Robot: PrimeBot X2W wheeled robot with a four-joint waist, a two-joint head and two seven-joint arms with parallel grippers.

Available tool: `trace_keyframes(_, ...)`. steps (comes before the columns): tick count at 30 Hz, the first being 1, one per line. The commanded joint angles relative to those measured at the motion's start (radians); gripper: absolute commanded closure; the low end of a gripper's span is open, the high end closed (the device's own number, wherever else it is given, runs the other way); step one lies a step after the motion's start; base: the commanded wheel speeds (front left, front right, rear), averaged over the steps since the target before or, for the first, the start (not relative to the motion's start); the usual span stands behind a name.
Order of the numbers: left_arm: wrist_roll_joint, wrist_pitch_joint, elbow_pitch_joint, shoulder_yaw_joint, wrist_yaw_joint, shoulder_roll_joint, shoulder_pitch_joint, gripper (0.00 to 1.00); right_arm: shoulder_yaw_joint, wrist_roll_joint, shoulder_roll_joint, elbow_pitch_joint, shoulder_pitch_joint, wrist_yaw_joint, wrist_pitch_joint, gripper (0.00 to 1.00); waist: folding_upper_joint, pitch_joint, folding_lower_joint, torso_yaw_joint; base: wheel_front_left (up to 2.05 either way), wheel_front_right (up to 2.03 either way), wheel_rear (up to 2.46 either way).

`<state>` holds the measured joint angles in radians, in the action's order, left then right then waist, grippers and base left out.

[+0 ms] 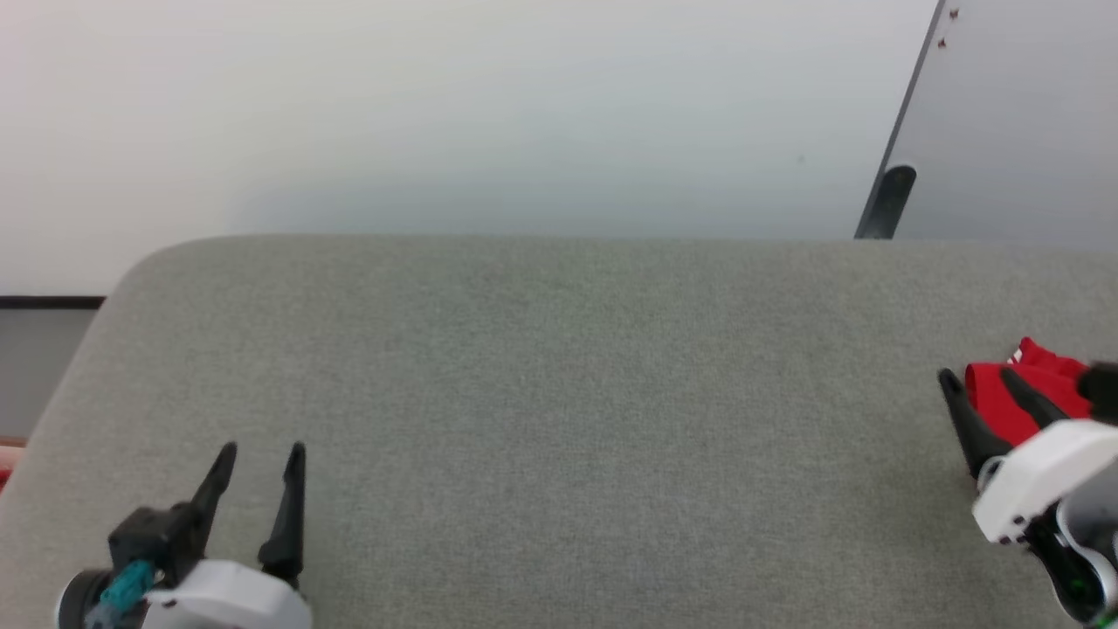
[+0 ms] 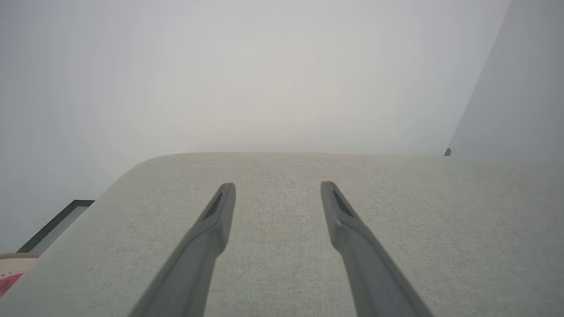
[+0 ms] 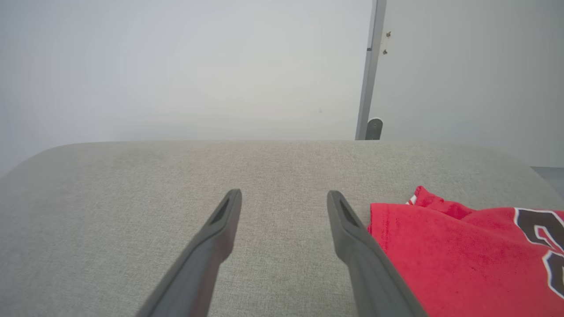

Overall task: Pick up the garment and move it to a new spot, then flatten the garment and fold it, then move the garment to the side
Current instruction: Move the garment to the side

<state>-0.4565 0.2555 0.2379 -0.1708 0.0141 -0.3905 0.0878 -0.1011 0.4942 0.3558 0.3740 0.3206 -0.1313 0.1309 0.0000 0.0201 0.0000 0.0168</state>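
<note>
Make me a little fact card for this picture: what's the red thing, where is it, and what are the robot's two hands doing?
Red thing: garment, red cloth with a dark-outlined white mark
Where: right end of the grey padded surface
Left gripper: open, empty, far from the garment
Right gripper: open, empty, right beside the garment

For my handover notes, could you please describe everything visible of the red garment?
The garment is bright red, soft, slightly fuzzy cloth, with a black-and-white mark cut off by the frame and a sliver of striped trim at its far edge. It lies low, rumpled at the back, on the grey fabric surface near its right end. The open right gripper sits beside it; contact is unclear.
</note>
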Motion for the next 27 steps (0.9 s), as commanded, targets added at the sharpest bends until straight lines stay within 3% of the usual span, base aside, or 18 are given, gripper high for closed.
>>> trace_keyframes(1, 0.01, 0.004, -0.001, 0.005, 0.01, -0.009, -0.023, 0.0, 0.026, 0.012, -0.005, -0.025, -0.038, 0.001, -0.01, 0.0, 0.0, 0.024, 0.0, 0.013, 0.0, 0.0, 0.0)
trace_keyframes(14, 0.0, 0.007, -0.081, 0.036, 0.046, -0.021, -0.155, 0.0, 0.205, -0.024, -0.037, -0.254, -0.246, 0.001, 0.031, 0.0, 0.0, 0.036, 0.0, 0.007, 0.0, 0.0, 0.0)
trace_keyframes(27, -0.005, -0.006, -0.147, 0.036, 0.065, -0.026, -0.169, 0.0, 0.247, -0.057, -0.076, -0.343, -0.286, 0.001, 0.088, 0.0, 0.0, 0.03, 0.0, 0.01, 0.0, 0.0, 0.0)
